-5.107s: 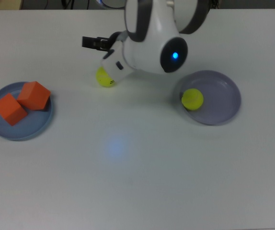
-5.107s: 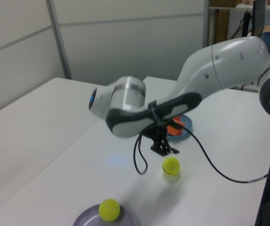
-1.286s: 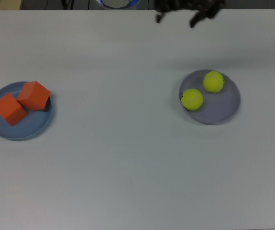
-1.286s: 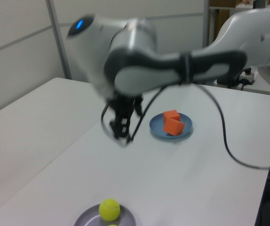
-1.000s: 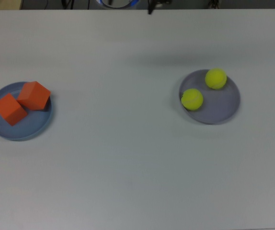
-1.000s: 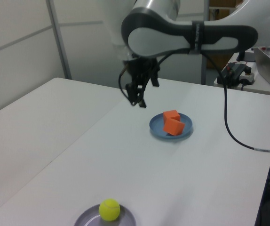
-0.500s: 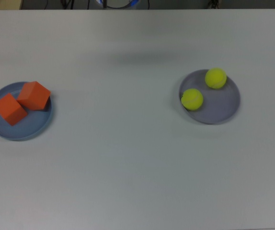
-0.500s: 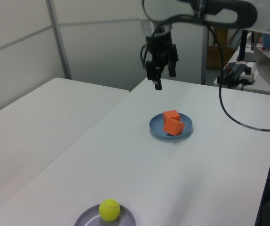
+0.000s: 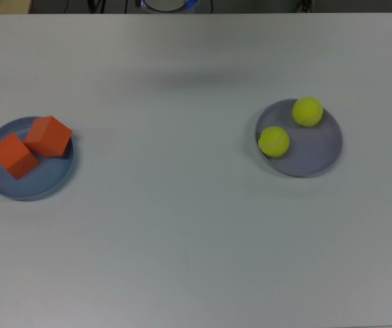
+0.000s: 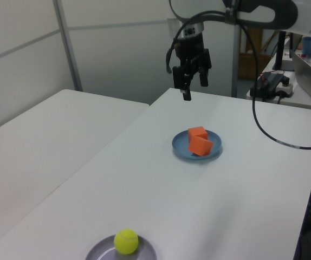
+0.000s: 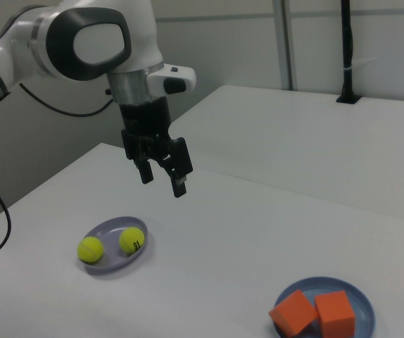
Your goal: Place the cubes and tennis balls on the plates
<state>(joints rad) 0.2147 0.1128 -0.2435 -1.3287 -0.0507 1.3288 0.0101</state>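
tool [image 11: 161,174]: wide apart, holds nothing, high up | tennis balls [image 11: 106,245]: below it on lavender plate [image 11: 139,258] | cubes [image 11: 316,314]: far off on blue plate [image 11: 360,301]

I can read no text, label, brand or number anywhere. One of the tennis balls [image 11: 132,240] on the lavender plate [image 11: 110,265] carries a small dark printed mark on its face, at about 3 o'clock in the right view, but I cannot make it out.
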